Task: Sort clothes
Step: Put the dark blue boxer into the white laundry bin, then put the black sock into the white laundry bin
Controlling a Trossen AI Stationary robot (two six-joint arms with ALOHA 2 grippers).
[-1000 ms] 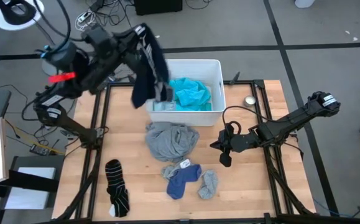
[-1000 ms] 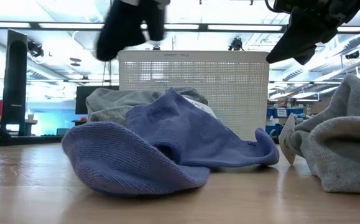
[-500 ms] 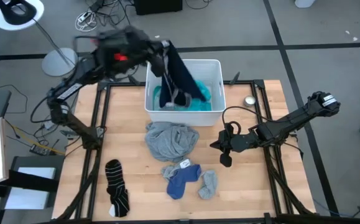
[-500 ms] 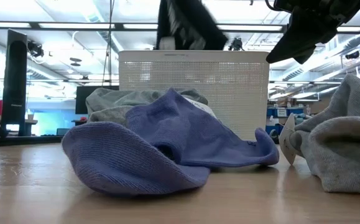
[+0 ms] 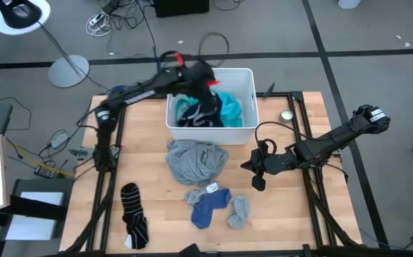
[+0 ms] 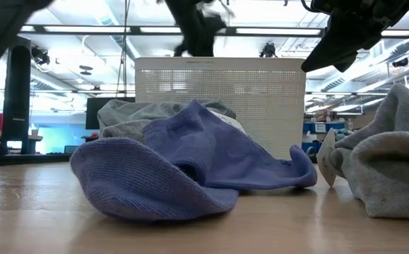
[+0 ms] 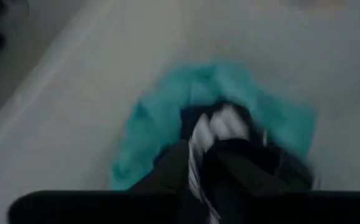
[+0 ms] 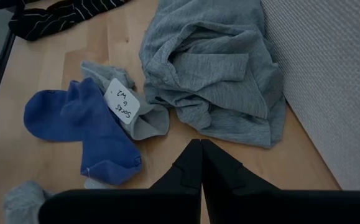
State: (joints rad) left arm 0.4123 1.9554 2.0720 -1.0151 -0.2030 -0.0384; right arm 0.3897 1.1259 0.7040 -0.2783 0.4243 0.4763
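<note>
Left gripper [image 5: 205, 89] hangs over the white bin [image 5: 247, 75], opening to let go of the black-navy piece [image 5: 200, 114] (blurred), which now lies below on the turquoise piece [image 5: 231, 108]. Right gripper [image 5: 255, 165], fingers together and empty, waits beside the grey shirt [image 5: 195, 158].

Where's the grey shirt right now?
In the high view, the grey shirt lies crumpled mid-table, just in front of the white bin, with the blue sock on its near side.

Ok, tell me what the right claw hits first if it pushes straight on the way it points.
Probably the grey shirt. The right claw, fingers shut, hovers over bare wood and points at its crumpled edge, beside the white bin. Its height over the table is unclear.
</note>
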